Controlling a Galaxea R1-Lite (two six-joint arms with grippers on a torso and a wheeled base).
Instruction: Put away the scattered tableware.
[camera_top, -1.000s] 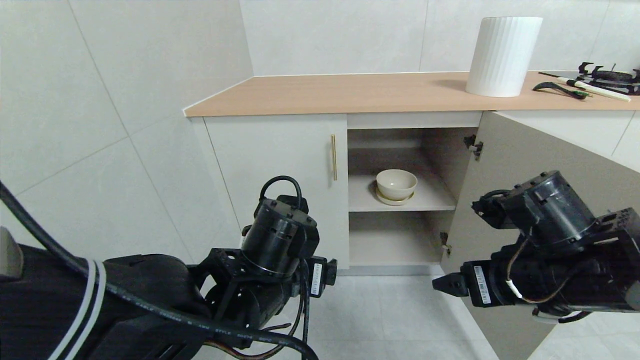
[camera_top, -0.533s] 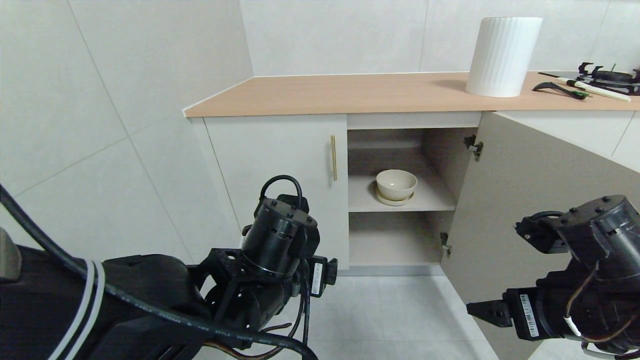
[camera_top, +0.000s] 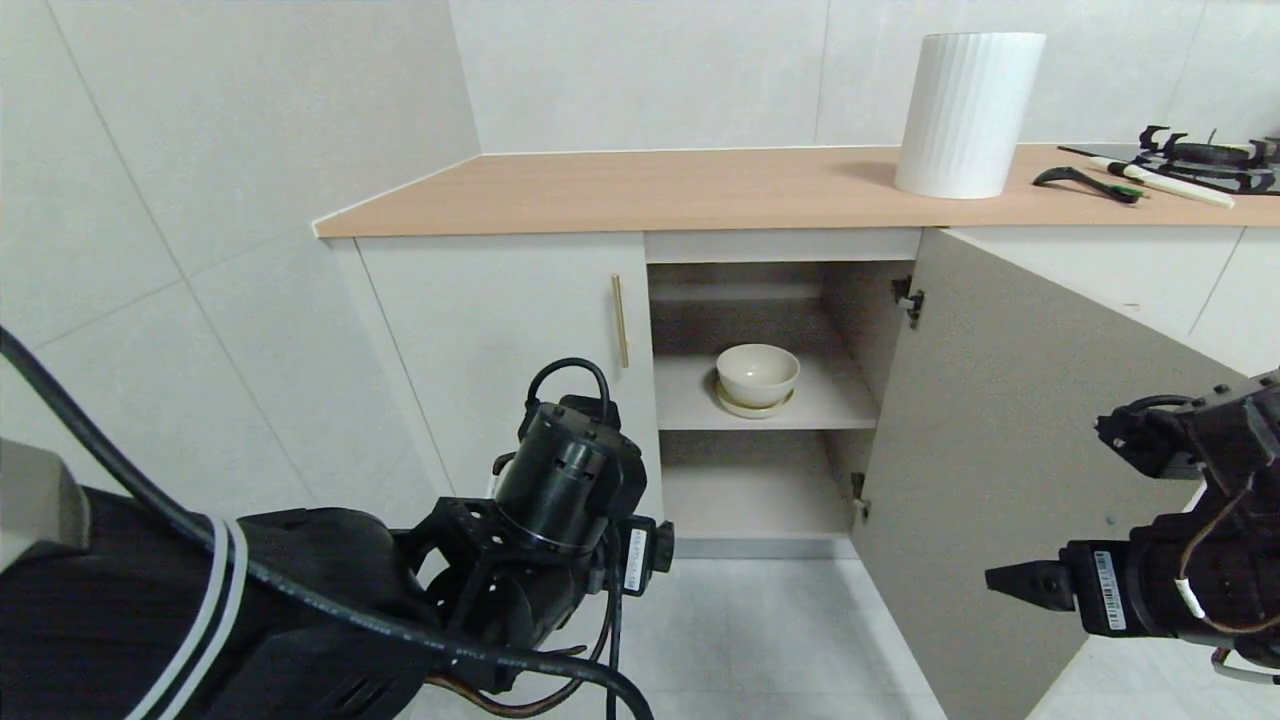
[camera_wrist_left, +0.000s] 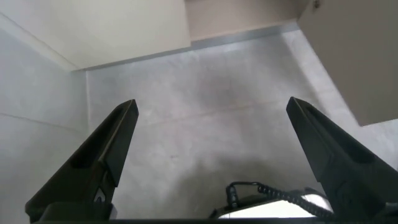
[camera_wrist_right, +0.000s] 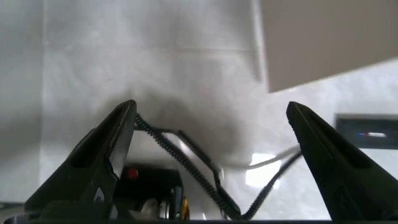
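Head view: we see the beige bowl (camera_top: 757, 372) on a small plate (camera_top: 752, 408), both on the upper shelf (camera_top: 690, 395) of the cabinet (camera_top: 848, 320). The cabinet's right door (camera_top: 990, 430) stands wide open. The left gripper (camera_wrist_left: 211, 106) is low in front of the cabinet, over floor tiles, fingers spread wide, holding nothing. The right gripper (camera_wrist_right: 210, 107) is low by the cabinet's open door, also spread wide and empty. A white ribbed cylinder (camera_top: 965, 112) stands on the countertop (camera_top: 620, 185) above the cabinet.
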